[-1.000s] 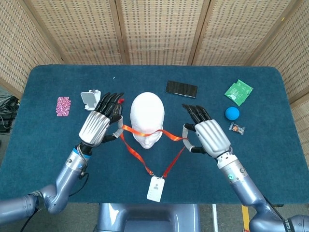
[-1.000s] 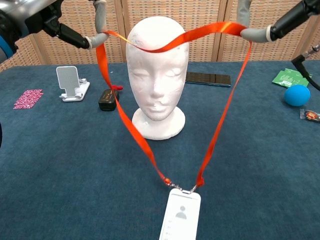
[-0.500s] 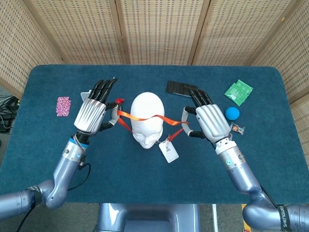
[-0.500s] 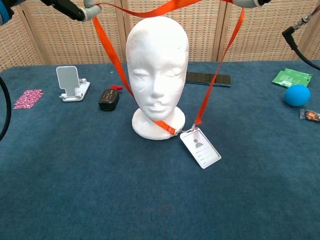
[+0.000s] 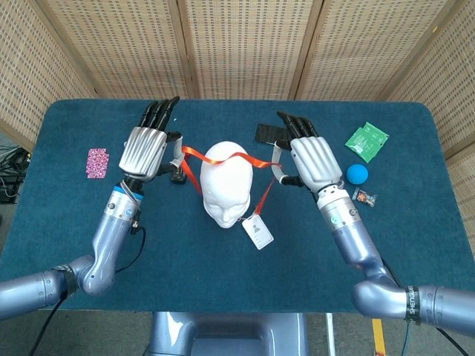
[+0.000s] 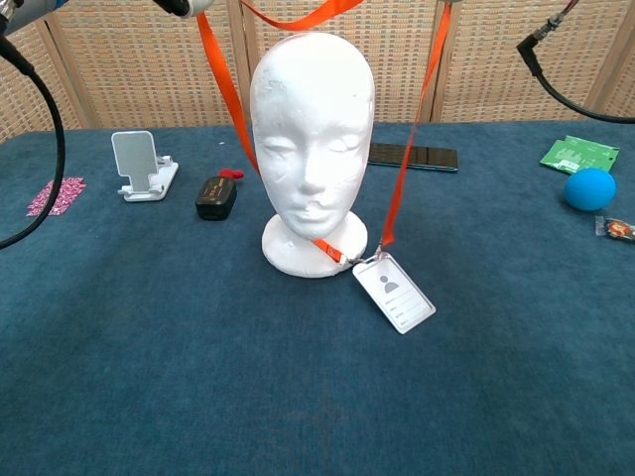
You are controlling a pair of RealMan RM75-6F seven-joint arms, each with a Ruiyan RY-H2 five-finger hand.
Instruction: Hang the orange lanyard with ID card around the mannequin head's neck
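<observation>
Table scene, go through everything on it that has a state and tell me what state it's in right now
Lanyard: held up by both hands, loop going over the mannequin head, not yet around the neck.
ID card: lying on the table by the head's base.
Mannequin head: upright.
Left hand: holds the lanyard.
Right hand: holds the lanyard.
Phone stand: upright, empty.
Phone: flat, screen dark.

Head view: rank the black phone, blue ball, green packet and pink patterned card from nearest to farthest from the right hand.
1. Black phone: partly under the fingers of the right hand.
2. Blue ball: just to the hand's outer side.
3. Green packet: beyond the ball, toward the far right corner.
4. Pink patterned card: across the table, past the left hand.
</observation>
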